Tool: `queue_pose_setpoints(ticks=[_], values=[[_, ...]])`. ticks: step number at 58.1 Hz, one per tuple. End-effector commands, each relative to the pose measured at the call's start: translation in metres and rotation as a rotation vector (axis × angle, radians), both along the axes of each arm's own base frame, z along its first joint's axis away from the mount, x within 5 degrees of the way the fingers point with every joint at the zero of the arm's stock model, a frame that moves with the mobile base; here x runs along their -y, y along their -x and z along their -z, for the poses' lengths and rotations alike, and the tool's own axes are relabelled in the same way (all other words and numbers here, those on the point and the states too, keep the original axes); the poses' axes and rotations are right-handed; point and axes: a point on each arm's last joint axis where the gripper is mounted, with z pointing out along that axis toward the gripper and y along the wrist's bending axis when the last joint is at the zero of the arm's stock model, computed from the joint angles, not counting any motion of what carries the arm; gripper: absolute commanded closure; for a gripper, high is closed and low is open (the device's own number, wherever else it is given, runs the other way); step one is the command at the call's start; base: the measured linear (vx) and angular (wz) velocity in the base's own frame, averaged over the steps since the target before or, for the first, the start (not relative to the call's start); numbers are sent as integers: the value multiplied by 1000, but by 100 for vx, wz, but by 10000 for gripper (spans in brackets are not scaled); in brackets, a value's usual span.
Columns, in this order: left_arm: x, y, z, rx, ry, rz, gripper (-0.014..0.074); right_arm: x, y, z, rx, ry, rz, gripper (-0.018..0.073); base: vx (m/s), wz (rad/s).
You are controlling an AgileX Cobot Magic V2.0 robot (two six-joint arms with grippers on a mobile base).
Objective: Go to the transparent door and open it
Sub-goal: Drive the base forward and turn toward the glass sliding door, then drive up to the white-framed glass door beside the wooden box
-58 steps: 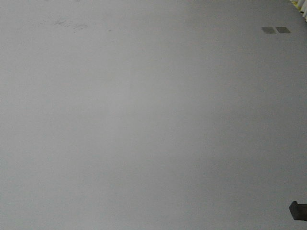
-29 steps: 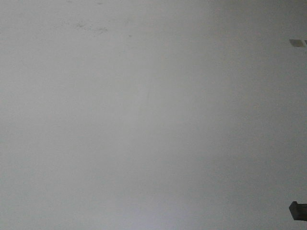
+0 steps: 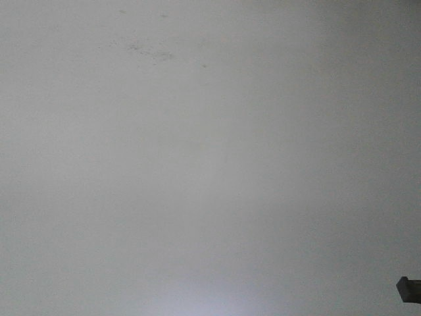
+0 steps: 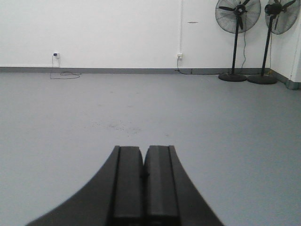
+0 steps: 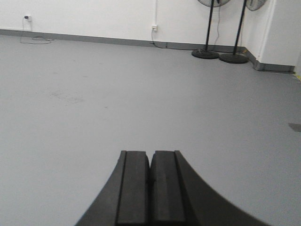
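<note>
You face a bare grey floor (image 4: 211,122) running to a white wall (image 4: 103,28) with grey skirting (image 4: 117,70). At your 1 o'clock stands a pedestal fan (image 4: 237,19), with a second fan (image 4: 281,14) beside it.

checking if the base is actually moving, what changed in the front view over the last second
In the front view the faint scuff marks on the grey floor drifted right and down, and the two dark squares at the upper right slid out of the picture. The dark corner piece at the lower right stayed put.
</note>
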Motion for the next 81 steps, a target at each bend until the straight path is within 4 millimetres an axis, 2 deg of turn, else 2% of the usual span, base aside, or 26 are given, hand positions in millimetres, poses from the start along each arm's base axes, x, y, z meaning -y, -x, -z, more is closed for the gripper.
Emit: queue_pose_setpoints(ticks=[1,81], values=[[1,0,3,58,22,9,602,1,0,-3,78,7,7,567,43,20],[1,0,3,58,22,9,602,1,0,-3,78,7,7,567,47,35]])
